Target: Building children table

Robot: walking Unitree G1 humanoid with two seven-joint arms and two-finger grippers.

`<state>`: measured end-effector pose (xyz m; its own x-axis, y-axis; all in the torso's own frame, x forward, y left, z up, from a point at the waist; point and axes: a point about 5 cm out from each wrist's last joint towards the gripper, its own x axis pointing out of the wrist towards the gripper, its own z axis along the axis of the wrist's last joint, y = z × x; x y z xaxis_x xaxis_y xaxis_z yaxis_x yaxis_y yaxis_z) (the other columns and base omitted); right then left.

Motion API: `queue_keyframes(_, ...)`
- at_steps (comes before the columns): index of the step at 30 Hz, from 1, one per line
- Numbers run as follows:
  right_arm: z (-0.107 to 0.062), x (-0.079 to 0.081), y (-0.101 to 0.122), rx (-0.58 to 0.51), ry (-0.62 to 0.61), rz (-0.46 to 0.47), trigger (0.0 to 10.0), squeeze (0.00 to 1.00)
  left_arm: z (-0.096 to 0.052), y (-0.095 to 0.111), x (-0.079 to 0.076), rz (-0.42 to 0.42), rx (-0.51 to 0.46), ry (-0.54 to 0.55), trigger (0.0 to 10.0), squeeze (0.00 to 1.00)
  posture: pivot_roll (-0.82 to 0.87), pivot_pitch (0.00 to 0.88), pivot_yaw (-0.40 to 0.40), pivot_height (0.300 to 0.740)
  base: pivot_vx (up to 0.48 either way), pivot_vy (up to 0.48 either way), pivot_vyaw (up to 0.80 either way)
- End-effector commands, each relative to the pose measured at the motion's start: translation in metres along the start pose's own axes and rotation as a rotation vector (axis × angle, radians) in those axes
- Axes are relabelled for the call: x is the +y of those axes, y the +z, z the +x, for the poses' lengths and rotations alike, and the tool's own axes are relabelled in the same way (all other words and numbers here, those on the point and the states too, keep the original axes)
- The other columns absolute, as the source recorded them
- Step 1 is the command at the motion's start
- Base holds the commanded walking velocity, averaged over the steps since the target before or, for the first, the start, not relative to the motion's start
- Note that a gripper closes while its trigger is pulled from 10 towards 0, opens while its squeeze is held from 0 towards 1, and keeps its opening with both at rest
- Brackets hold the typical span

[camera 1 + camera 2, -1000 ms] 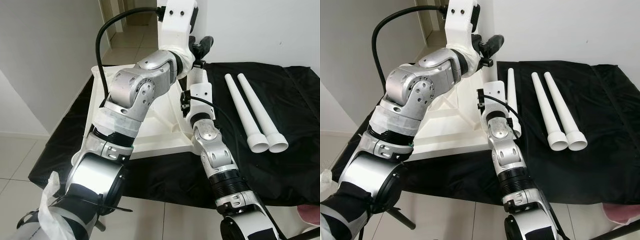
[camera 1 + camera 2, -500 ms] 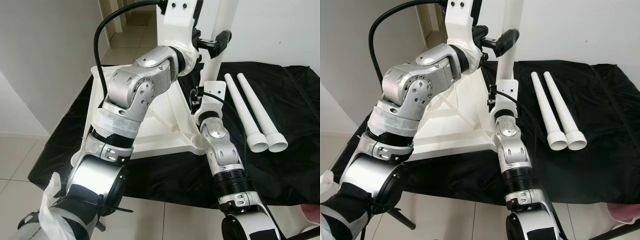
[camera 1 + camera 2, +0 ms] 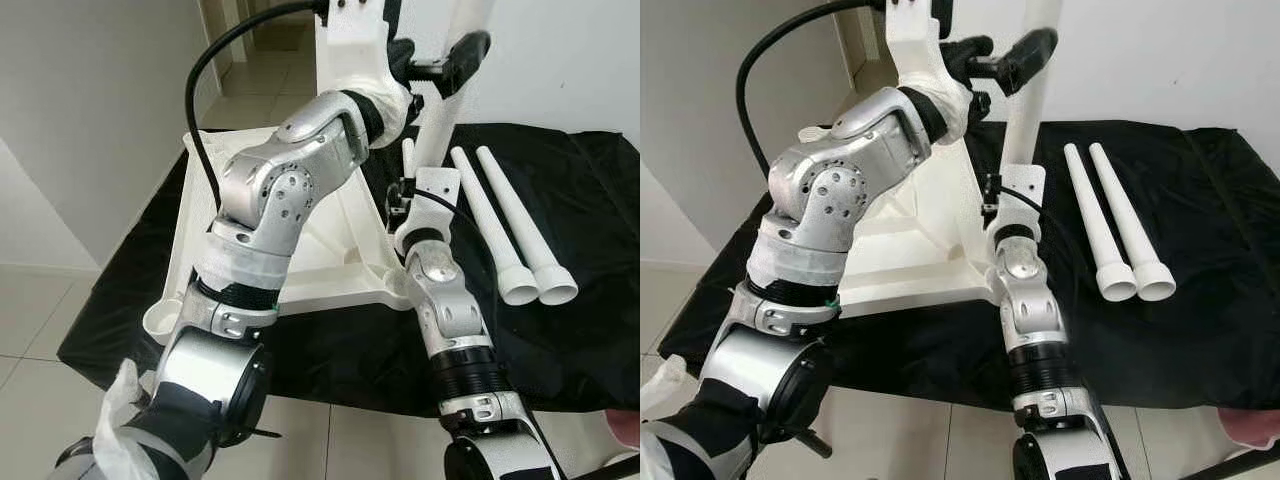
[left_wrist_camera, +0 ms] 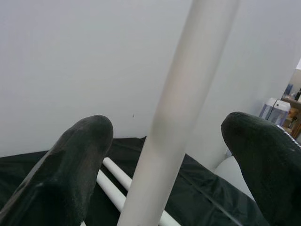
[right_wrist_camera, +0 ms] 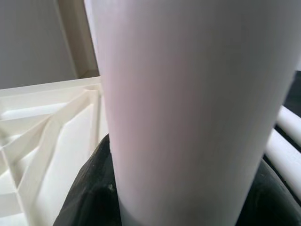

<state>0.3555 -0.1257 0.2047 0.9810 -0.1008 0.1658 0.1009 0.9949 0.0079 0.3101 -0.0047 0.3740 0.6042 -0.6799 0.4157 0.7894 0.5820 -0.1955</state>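
Note:
A white table top (image 3: 190,230) lies upside down on a black cloth (image 3: 1200,330). At its near right corner a white table leg (image 3: 1025,130) stands upright. My right gripper (image 5: 188,188) is shut on the leg's lower part, behind its wrist housing (image 3: 432,190). High up, my left gripper (image 3: 1000,55) is open, with one black finger on each side of the leg and a gap at each. In the left wrist view the leg (image 4: 178,117) runs between the fingers (image 4: 80,160). Two more white legs (image 3: 1110,220) lie side by side on the cloth to the right.
The cloth-covered surface ends at a front edge (image 3: 340,390) with tiled floor (image 3: 40,330) below and to the left. A white wall (image 3: 1160,60) rises right behind. A pink thing (image 3: 1250,425) pokes in at the bottom right corner.
The right gripper still holds the leg upright at the table top's corner. The left gripper has swung right and now straddles the leg's upper part.

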Motion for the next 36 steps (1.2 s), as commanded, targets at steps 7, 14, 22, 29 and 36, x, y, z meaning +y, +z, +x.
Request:
queue_keyframes(7,0.004,-0.005,0.007,-0.015,-0.009,0.004,10.0,0.0,0.003,-0.019,0.013,0.011,0.0,0.026,10.0,0.0,-0.04,0.0,0.053,0.74,0.0,0.0,0.0)
queue_keyframes(14,0.006,-0.017,0.015,-0.042,-0.044,-0.002,10.0,0.0,-0.019,-0.041,0.042,0.09,0.046,0.128,10.0,0.0,-0.07,0.0,0.05,0.74,0.0,0.0,0.0)
queue_keyframes(22,-0.002,-0.021,0.013,-0.05,-0.038,-0.02,10.0,0.0,-0.046,-0.065,0.061,0.112,0.1,0.257,10.0,0.0,-0.09,0.0,0.066,0.74,0.0,0.0,0.0)
queue_keyframes(29,-0.008,-0.026,0.011,-0.057,-0.03,-0.035,10.0,0.0,-0.062,-0.078,0.071,0.209,0.119,0.282,10.0,0.0,-0.07,0.007,0.066,0.74,0.0,0.0,0.0)
queue_keyframes(36,-0.011,-0.027,0.008,-0.052,-0.017,-0.056,10.0,0.0,-0.087,-0.111,0.073,0.23,0.237,0.25,10.0,0.0,-0.07,0.008,0.064,0.74,0.0,0.0,0.0)
